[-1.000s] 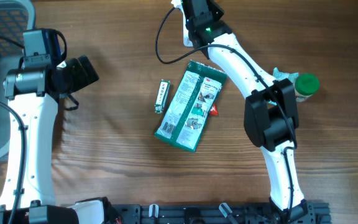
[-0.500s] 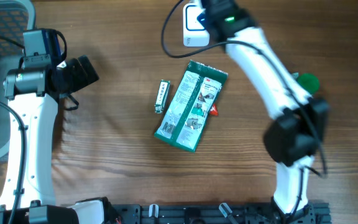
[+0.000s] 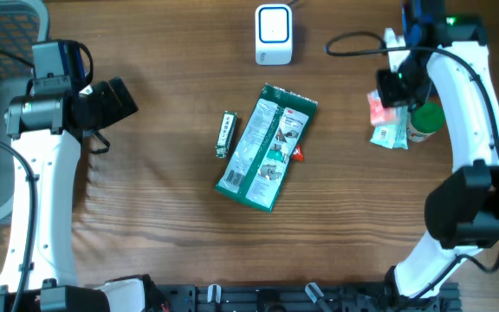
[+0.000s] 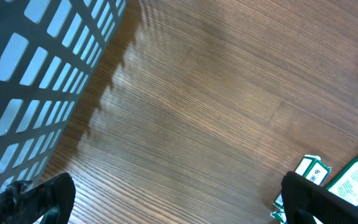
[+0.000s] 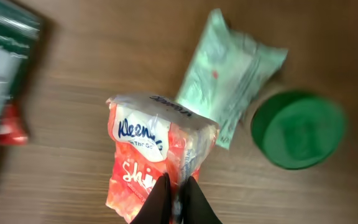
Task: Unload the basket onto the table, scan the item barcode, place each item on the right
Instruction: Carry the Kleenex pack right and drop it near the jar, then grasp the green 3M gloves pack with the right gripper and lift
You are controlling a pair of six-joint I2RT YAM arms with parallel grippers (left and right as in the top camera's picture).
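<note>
My right gripper (image 5: pixel 178 199) is shut on the edge of a red-and-white Kleenex tissue pack (image 5: pixel 148 155). In the overhead view that gripper (image 3: pixel 386 94) holds the tissue pack (image 3: pixel 377 107) at the far right of the table, beside a pale green pack (image 3: pixel 393 135). The white scanner (image 3: pixel 273 35) stands uncovered at the top centre, well left of the held pack. My left gripper (image 3: pixel 115 100) hovers at the far left, open, with bare wood between its fingers (image 4: pixel 45 198).
A large green package (image 3: pixel 267 147) lies mid-table, with a small green stick pack (image 3: pixel 225 134) on its left and a red item (image 3: pixel 299 154) peeking out on its right. A green-lidded jar (image 3: pixel 425 117) stands beside the pale green pack (image 5: pixel 229 74). A mesh basket (image 4: pixel 23 93) sits at the left edge.
My right arm has swung from over the scanner at the top centre to the right side of the table, still shut. The scanner is now uncovered. The left arm has not moved.
</note>
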